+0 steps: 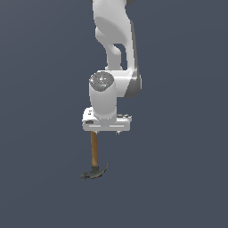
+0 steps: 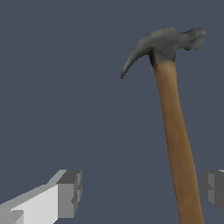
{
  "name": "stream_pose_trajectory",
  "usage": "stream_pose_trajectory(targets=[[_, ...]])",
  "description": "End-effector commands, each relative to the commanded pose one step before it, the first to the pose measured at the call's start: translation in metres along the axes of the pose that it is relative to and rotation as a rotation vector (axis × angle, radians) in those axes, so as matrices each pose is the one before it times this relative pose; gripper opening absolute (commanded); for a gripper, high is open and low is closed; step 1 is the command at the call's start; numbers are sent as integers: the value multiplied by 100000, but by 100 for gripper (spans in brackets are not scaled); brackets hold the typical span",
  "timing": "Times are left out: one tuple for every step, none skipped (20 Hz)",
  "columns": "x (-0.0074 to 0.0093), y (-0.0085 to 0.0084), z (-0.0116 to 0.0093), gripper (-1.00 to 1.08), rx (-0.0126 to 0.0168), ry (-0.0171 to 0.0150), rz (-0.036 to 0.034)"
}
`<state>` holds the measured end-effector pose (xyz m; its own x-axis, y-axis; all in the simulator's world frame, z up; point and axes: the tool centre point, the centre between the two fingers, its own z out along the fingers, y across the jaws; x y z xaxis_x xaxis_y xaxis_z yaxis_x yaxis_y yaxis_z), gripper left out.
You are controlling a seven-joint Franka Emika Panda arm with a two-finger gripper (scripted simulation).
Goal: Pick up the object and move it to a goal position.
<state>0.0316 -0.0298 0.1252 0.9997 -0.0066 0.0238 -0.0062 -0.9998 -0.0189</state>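
Observation:
The claw hammer (image 1: 94, 153) has a slim orange-brown wooden handle and a dark grey head (image 1: 95, 173) with a curved claw. In the exterior view its handle runs out from under the white hand (image 1: 106, 121), and its head points toward the bottom of that view. In the wrist view my gripper (image 2: 140, 192) is open wide. The hammer handle (image 2: 177, 140) passes between the fingers, close to one finger (image 2: 213, 189) and far from the other (image 2: 68, 194). I cannot tell whether that finger touches the handle. The fingers are hidden in the exterior view.
The surroundings are a plain dark blue-grey surface in both views. The white arm (image 1: 113, 40) rises above the hand at the top of the exterior view. No other objects show.

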Motion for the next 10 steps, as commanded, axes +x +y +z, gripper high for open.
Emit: stream_pose_trajectory(targets=[[424,1715,1674,100,-570,-704,-460],[131,595,594,100,-194,-239,-184],[110,546,553,100,-181,-226,-175],[90,504,505,100,-158,-202,-157],[75,449,467,100,-152,-197,-154],[59,408,415,100,-128,-168,-132],[48,357,371,100,-116,-155,-122],[38,311,321,100,-98,-132,-105],[31,256,280,100,-91,-124,-99],[20,222,217,100,-59,-81,-65]])
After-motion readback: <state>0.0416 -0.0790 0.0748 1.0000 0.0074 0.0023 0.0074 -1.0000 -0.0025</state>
